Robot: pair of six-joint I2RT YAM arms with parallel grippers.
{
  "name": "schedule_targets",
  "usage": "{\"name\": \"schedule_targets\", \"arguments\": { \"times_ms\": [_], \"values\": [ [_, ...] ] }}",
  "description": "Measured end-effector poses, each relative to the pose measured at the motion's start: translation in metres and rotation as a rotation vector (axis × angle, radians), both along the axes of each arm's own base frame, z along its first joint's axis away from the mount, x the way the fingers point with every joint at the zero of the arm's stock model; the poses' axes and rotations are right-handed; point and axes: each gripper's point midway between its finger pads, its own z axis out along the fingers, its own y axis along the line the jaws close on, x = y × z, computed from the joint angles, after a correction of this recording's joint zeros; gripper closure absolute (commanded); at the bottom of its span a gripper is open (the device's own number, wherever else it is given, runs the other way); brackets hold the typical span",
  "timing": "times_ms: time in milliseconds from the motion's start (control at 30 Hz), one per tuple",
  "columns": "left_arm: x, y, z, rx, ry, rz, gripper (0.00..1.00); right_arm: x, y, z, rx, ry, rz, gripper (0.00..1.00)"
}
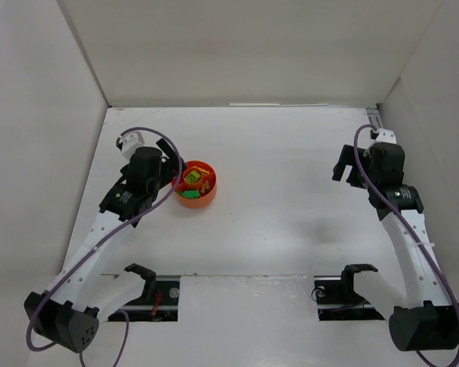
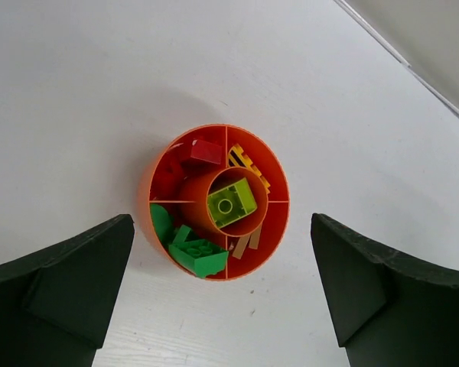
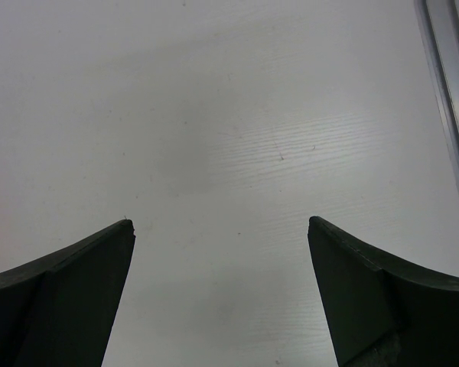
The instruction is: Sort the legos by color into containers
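The round orange-red bowl (image 2: 275,229) (image 1: 206,200) sits on the white table, split into compartments. A lime brick (image 2: 231,203) lies in its centre cup. Green bricks (image 2: 195,252) fill the lower left section, red ones (image 2: 203,151) the upper left, yellow pieces (image 2: 247,164) the upper right, brown-orange pieces (image 2: 245,243) the lower right. My left gripper (image 2: 222,222) (image 1: 170,164) hovers open above the bowl, nothing between its fingers. Far to the right, my right gripper (image 3: 220,223) (image 1: 344,170) stands open over bare table.
White walls close in the table at the back and both sides. A metal rail (image 3: 451,99) runs along the right edge in the right wrist view. Both arm bases (image 1: 149,294) sit at the near edge.
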Motion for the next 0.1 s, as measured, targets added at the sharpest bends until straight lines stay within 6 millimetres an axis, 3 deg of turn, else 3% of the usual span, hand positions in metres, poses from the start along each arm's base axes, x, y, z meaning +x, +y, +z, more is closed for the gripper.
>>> {"name": "schedule_targets", "arguments": {
  "times_ms": [100],
  "values": [
    [-0.0096,0.0061,0.0064,-0.010,-0.011,0.019,0.00,-0.0024,0.0028,0.0023,0.002,-0.021,0.021,0.00]
  ]
}}
